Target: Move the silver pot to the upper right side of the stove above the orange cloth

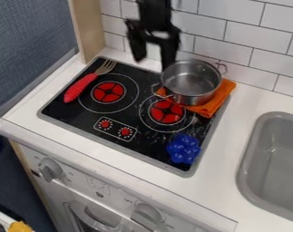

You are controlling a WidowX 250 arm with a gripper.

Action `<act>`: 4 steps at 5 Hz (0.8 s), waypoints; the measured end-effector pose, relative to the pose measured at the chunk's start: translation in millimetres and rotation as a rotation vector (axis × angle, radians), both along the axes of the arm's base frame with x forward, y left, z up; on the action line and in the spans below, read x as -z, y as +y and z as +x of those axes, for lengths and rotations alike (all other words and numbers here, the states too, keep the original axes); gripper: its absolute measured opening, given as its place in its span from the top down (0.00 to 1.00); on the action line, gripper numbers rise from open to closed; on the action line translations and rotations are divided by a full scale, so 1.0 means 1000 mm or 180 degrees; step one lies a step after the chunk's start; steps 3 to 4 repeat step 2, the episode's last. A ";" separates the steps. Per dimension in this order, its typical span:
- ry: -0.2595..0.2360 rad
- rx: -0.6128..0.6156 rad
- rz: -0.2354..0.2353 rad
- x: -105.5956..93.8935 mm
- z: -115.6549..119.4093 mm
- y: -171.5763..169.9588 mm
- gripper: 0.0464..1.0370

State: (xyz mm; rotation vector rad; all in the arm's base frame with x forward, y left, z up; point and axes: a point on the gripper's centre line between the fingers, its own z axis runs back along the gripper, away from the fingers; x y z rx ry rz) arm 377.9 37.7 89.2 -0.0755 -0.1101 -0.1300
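Note:
The black gripper (152, 56) hangs over the back of the stove, up and to the left of the pot, its two fingers spread apart with nothing between them. The silver pot (192, 82) stands upright at the stove's upper right, on top of the orange cloth (217, 100). The cloth sticks out at the pot's right and lower sides; the pot hides its middle. Beneath them, the black stove top (121, 120) shows its red burners to the left of and below the pot.
A fork with a red handle (80, 88) lies at the stove's upper left. The blue flower-shaped object (183, 148) is near the lower right corner. A grey sink (275, 163) is at the right, and a tiled wall (248, 38) rises behind.

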 end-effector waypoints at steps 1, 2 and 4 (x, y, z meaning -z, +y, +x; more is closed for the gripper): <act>-0.0055 -0.0117 0.0092 -0.014 -0.017 0.013 0.03; 0.0046 -0.0269 0.0191 -0.016 -0.022 0.018 0.04; 0.0046 -0.0269 0.0191 -0.016 -0.022 0.018 0.04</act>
